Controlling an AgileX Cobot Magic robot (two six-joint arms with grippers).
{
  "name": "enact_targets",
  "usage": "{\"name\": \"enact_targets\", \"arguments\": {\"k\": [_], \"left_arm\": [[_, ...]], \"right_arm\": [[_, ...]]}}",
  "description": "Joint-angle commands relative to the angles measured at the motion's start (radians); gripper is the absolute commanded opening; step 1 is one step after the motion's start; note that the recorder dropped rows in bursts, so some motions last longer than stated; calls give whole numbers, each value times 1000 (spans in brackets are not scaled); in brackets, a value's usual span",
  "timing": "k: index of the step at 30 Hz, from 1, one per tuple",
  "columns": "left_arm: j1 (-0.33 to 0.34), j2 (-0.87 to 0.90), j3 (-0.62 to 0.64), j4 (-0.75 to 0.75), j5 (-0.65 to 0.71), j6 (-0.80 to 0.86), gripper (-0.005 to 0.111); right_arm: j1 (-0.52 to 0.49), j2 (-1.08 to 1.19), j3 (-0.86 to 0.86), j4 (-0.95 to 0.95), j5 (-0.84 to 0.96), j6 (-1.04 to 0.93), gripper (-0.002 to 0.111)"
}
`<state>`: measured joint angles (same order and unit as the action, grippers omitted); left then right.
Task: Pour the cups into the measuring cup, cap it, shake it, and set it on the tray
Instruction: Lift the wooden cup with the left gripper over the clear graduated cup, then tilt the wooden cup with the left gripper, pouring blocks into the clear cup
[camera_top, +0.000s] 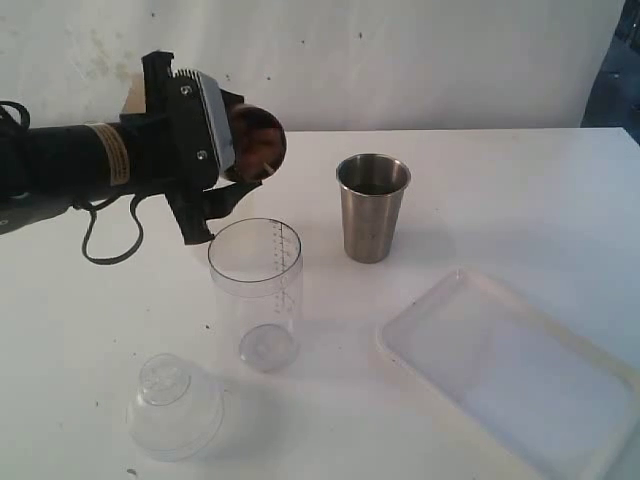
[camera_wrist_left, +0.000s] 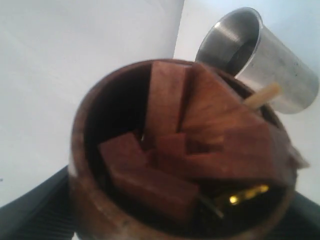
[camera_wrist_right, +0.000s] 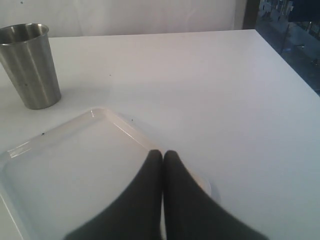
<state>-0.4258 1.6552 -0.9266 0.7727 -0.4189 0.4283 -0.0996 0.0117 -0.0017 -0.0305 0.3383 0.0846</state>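
One small rounded brown wooden cup (camera_top: 258, 143), pinched in my left pincer (camera_top: 228, 150), lies tipped above the mouth of the clear graduated plastic measuring cup (camera_top: 256, 285) so its wooden blocks (camera_wrist_left: 170, 150) can slide in, while my right pincer (camera_wrist_right: 162, 159) hangs pressed together over the flat white plastic tray (camera_wrist_right: 55, 155).

L arm (camera_top: 70, 160) reaches in level from left of ext view, wrist rolled sideways. L claw (camera_top: 232, 150) grips wooden cup (camera_top: 262, 142), tipped on its side. R claw (camera_wrist_right: 162, 157) is held up high, fingers pressed together.
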Motion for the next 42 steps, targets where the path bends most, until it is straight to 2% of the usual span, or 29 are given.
{"name": "enact_targets", "arguments": {"k": [1, 9, 16, 18, 20, 22, 33, 42], "left_arm": [[-4, -7, -12, 2, -32, 77, 0], [-4, -13, -10, 56, -32, 123, 0], [-4, -60, 54, 81, -34, 172, 0], [-4, -60, 54, 81, -30, 225, 0], [-4, -60, 54, 81, -34, 394, 0], [-4, -60, 54, 81, -51, 488, 0], [-4, -60, 47, 81, -118, 572, 0], [-4, -60, 41, 79, -111, 805, 0]], "right_arm": [[0, -1, 2, -5, -4, -1, 0], [0, -1, 2, -5, -4, -1, 0], [0, -1, 2, -5, -4, -1, 0], [0, -1, 2, -5, -4, -1, 0], [0, -1, 2, -5, -4, -1, 0], [0, -1, 2, -5, -4, -1, 0], [0, -1, 2, -5, -4, -1, 0], [0, -1, 2, -5, -4, -1, 0]]}}
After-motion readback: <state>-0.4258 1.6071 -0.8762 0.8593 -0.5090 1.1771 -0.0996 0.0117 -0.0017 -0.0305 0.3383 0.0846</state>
